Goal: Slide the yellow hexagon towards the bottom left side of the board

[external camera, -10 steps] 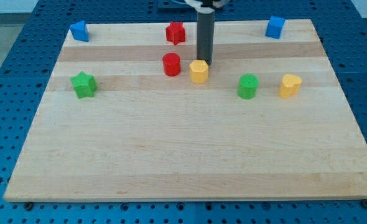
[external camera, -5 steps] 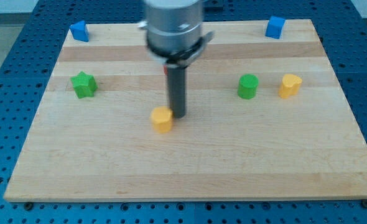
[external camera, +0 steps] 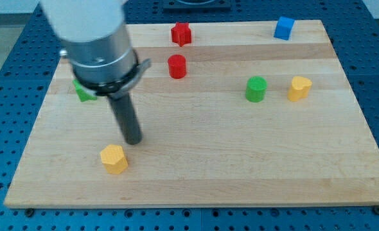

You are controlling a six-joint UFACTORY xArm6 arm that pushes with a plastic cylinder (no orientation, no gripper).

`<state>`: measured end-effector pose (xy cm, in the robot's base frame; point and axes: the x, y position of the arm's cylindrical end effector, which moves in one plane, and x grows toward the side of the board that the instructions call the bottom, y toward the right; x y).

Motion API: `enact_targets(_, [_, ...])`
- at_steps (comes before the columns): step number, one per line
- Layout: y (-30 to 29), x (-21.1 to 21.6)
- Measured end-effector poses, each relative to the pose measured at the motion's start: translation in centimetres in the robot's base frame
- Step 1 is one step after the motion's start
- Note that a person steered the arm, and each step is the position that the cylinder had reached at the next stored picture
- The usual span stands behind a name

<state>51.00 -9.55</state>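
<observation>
1. Wooden board [external camera: 196, 160] on a blue perforated table [external camera: 376, 77].
2. Yellow hexagon [external camera: 114, 159] lies near the view's bottom left.
3. My tip [external camera: 133, 142], a bare rod with no jaws, stands just beside the hexagon, toward its upper right; contact unclear.
4. Green block [external camera: 82, 92] is partly hidden behind the arm.
</observation>
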Motion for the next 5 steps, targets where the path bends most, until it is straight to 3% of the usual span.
enact_targets(1, [4.1, 2.2])
enact_targets(2, [1.7, 3.5])
enact_targets(4, [-8.8, 3.5])
enact_targets(5, [-9.2, 3.5])
